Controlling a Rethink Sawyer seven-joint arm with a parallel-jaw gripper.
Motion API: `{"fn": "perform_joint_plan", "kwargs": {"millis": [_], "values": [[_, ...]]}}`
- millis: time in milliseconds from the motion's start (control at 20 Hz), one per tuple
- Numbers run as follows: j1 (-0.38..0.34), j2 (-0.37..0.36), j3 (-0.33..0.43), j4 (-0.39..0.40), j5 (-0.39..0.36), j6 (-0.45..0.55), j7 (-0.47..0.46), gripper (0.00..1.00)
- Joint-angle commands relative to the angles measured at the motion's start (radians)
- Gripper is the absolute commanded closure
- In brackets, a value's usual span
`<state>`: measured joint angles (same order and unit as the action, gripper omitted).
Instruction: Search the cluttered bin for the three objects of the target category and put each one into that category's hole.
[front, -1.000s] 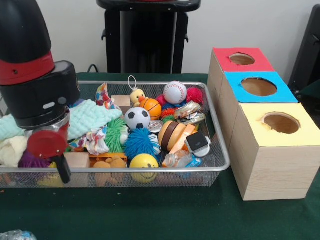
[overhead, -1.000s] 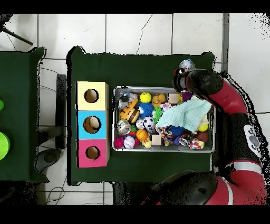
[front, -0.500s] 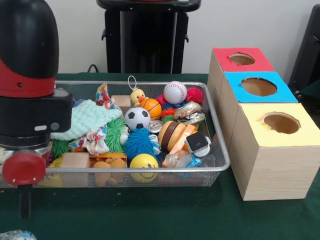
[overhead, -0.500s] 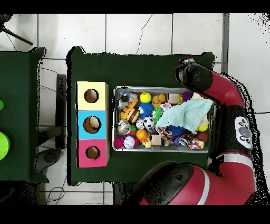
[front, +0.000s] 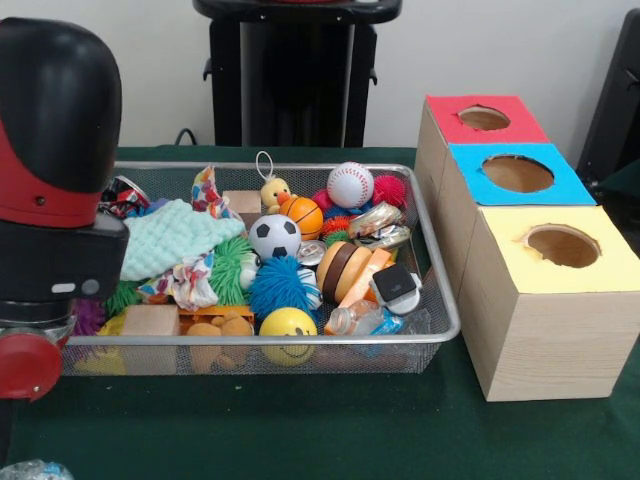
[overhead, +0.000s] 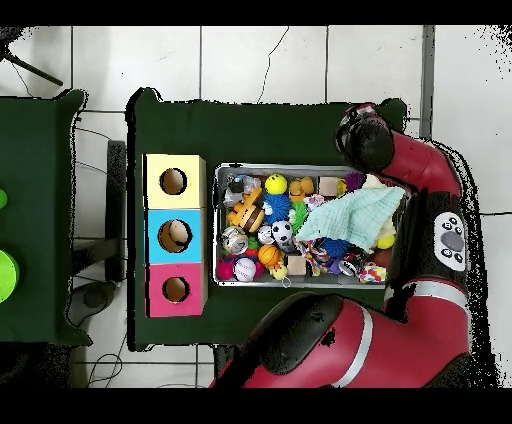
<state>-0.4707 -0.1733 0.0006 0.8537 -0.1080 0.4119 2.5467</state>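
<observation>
The tool (overhead: 358, 135) hangs outside the cluttered bin (overhead: 300, 167), over a strip of bare green bench (overhead: 260, 130) just off one corner of the bin's rim. Bare bench runs along that whole long side, beside the tool. I cannot tell whether the tool is apart or together: the arm (front: 50, 150) covers it from above, and from the front the arm's bulk fills the edge of the picture.

The three boxes stand in a row at the bin's short end farthest from the tool, with only a narrow gap between them and the rim. Their tops are red (front: 485, 118), blue (front: 517, 173) and yellow (front: 563, 245), one round hole in each.

I can count two of the bottles. One bottle (front: 370, 320) lies on its side inside the bin, against the long rim on the tool's side, down at the end by the boxes. A second crumpled bottle (front: 30, 468) lies on the bench outside the bin, near the tool. Only the front view shows it; the arm hides that spot from overhead.

Both views show a pale green cloth (overhead: 350, 212) spread over the bin's end nearest the tool. Two silver foil packets (front: 378, 220) lie together near the end by the boxes.
</observation>
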Motion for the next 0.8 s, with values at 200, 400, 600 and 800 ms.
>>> {"fn": "perform_joint_plan", "kwargs": {"millis": [200, 400, 600, 800], "values": [[-0.018, 0.109, -0.024, -0.120, -0.059, -0.061, -0.003, 1.00], [-0.038, 0.150, 0.026, -0.145, -0.036, -0.039, -0.033, 1.00], [-0.053, 0.177, 0.092, -0.137, -0.005, -0.032, -0.047, 1.00], [-0.053, 0.155, 0.116, -0.092, 0.012, -0.013, -0.041, 1.00]]}}
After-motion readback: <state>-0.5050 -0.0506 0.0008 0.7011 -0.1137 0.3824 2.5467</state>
